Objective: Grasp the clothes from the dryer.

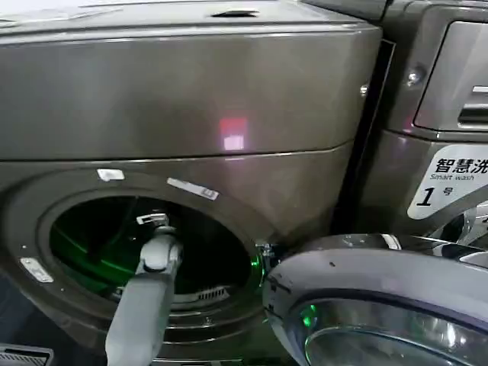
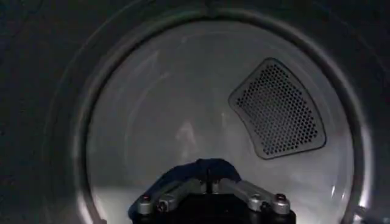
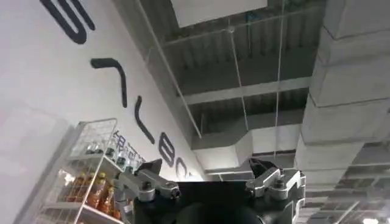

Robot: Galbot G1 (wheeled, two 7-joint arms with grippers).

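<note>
Left gripper (image 2: pixel 210 182) is inside the dryer (image 1: pixel 229 99) drum, jaws pinched on the clothes (image 2: pixel 198 169) low in the drum, ready to lift out (right gripper (image 3: pixel 213 182) parked aloft, jaws spread, out of the way).
</note>
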